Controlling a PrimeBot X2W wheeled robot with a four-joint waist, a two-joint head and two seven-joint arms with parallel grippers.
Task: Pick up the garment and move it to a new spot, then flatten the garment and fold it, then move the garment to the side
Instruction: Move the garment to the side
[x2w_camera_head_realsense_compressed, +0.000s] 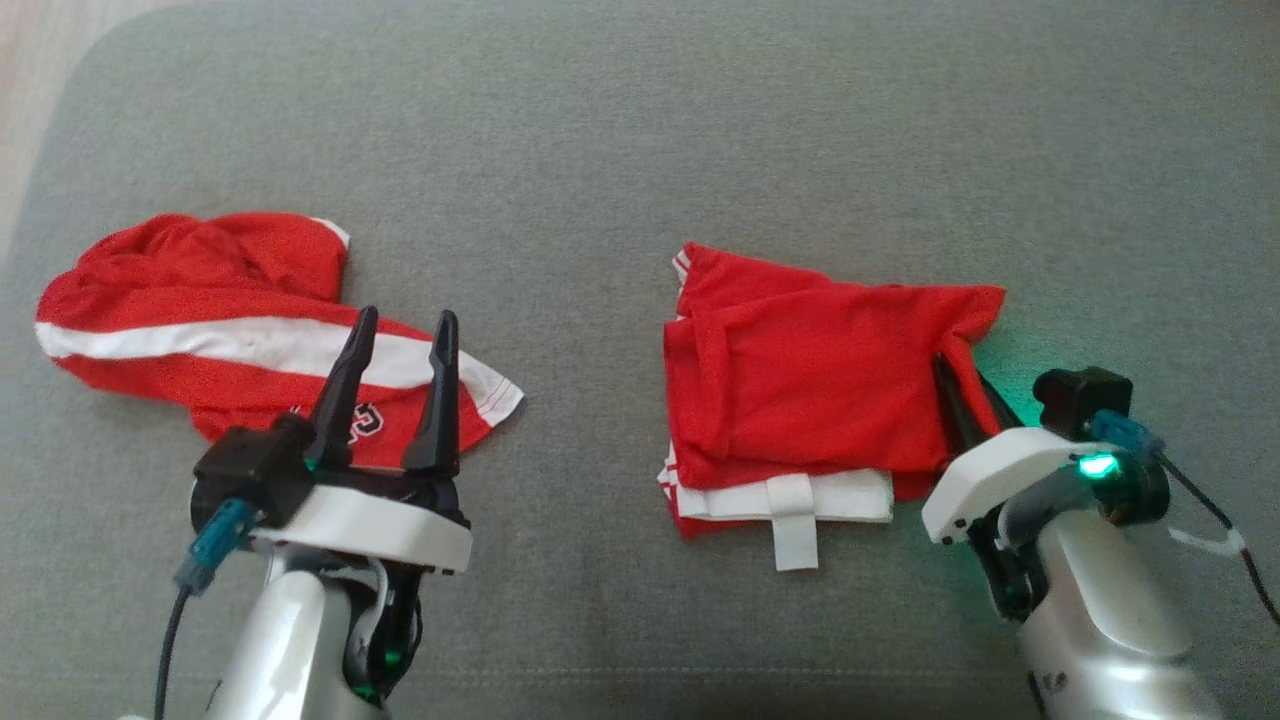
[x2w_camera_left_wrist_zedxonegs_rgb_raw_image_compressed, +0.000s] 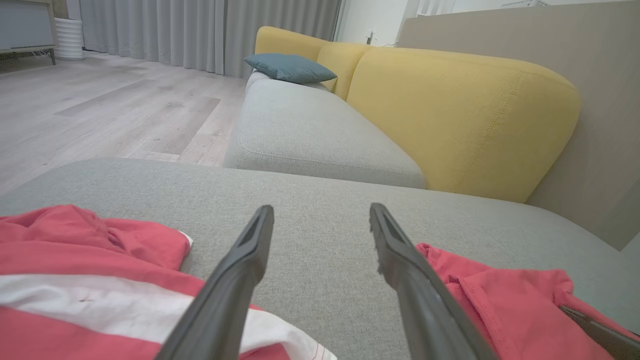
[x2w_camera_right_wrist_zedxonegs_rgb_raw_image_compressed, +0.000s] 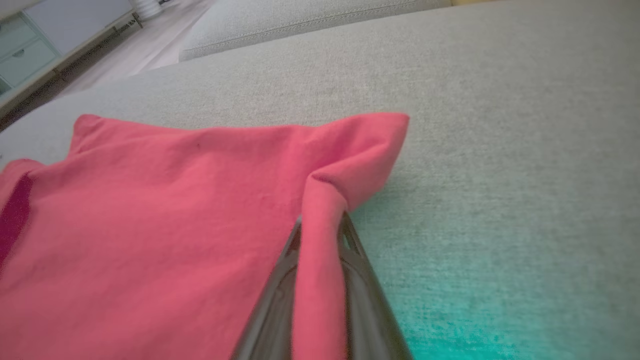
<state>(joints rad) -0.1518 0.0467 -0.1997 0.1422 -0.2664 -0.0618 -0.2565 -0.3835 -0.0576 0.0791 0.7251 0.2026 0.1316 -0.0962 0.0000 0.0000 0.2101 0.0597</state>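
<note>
A crumpled garment (x2w_camera_head_realsense_compressed: 200, 310) lies at the left of the cushion (x2w_camera_head_realsense_compressed: 640, 150), with the left gripper (x2w_camera_head_realsense_compressed: 407, 316) wide and empty over its right end. Right of centre is the folded garment (x2w_camera_head_realsense_compressed: 800, 380), its right edge pinched in the right gripper (x2w_camera_head_realsense_compressed: 960, 375). To move it well, lift low and drag slowly, so the layers stay stacked.

Red garment (x2w_camera_head_realsense_compressed: 830, 380), white band (x2w_camera_head_realsense_compressed: 790, 495); grey cushion (x2w_camera_head_realsense_compressed: 640, 150)

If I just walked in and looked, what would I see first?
Two bright red clothes lie on the grey cushion: a folded red garment at the right and a crumpled red garment with a white stripe at the left. The right gripper pinches a fold at the folded one's right edge, near a green light glowing on its wrist. The left gripper hangs open over the crumpled one.
</note>
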